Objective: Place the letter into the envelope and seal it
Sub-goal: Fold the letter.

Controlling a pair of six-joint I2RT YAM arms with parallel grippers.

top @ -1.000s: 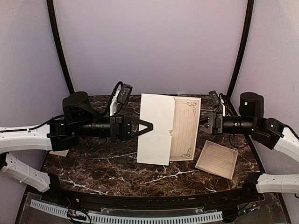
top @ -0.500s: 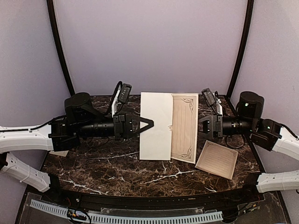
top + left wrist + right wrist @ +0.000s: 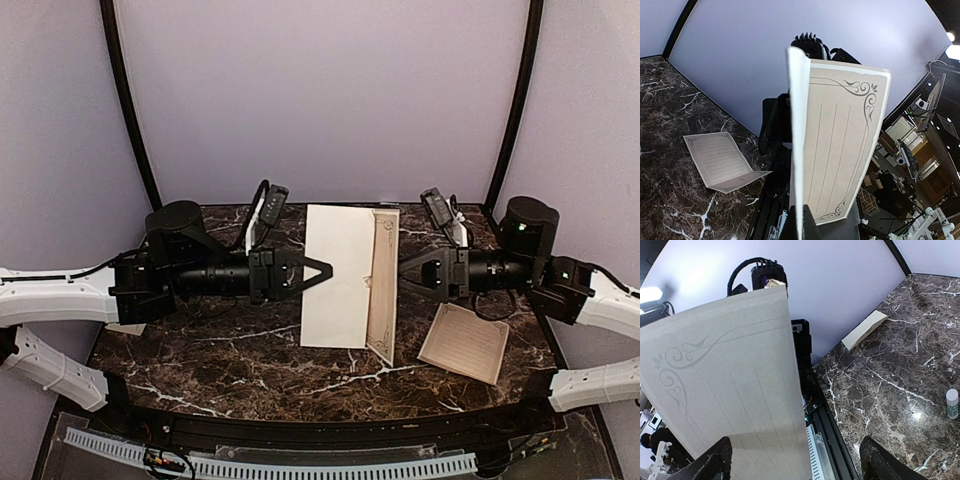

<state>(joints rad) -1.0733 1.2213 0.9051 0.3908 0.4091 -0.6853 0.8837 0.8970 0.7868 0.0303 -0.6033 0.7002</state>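
Item, task part-way. The envelope (image 3: 340, 240) is held upright in the air above the middle of the table (image 3: 250, 350), pinched at its left edge by the left end effector (image 3: 322, 270), whose tips are pressed together on the paper. The letter (image 3: 383, 290), a lined sheet with scrolled corners, shows as a strip along the envelope's right side; from here I cannot tell whether the hidden part sits inside the pocket or only behind it. The right end effector (image 3: 408, 274) is spread wide at the letter's free edge, gripping nothing. Remaining, by my reckoning: pushing the letter fully home, folding the flap (not visible from any angle) and sealing. Also present: spare bordered sheet (image 3: 463, 342), folded cream slip (image 3: 863, 330), small bottle (image 3: 952, 404), all lying on the table.
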